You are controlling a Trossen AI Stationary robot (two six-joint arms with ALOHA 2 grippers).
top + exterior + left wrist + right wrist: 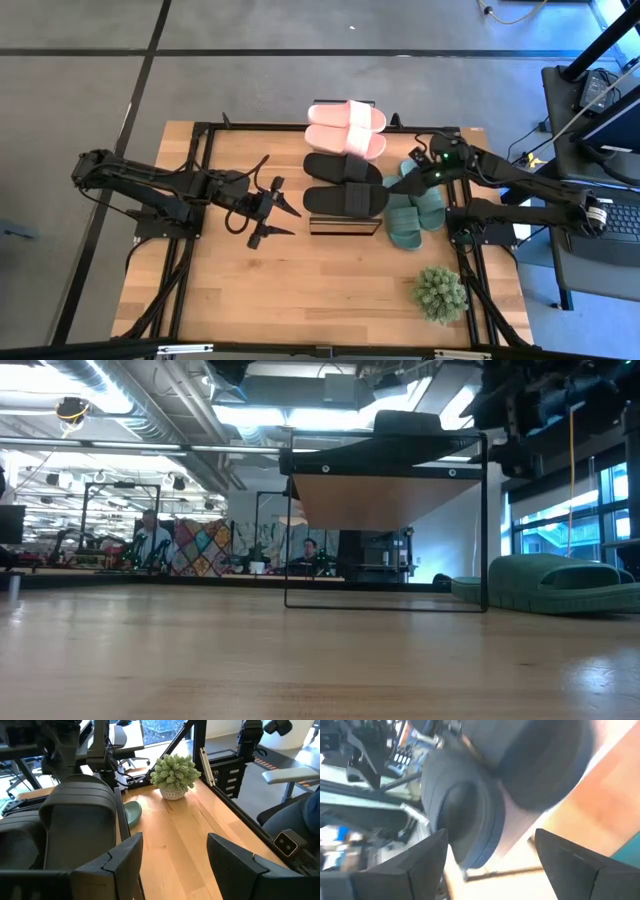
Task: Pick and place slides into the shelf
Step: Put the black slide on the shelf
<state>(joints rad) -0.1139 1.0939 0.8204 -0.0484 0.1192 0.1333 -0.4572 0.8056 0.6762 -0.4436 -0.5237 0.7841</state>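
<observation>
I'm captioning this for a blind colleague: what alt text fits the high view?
Seen from above, pink slides and black slides sit on the shelf; green slides lie on the table beside it. The open left gripper and right gripper flank the shelf.

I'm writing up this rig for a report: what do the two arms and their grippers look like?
Both arms are dark, jointed links. The left gripper ends in two slim, pointed black fingers, broad and angular up close. The right arm carries a small green light near its wrist; its gripper is equally dark.

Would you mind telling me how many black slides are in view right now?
2. One black slide and a second black slide lie side by side on the shelf top, next to the pink pair; none seems hidden.
</observation>
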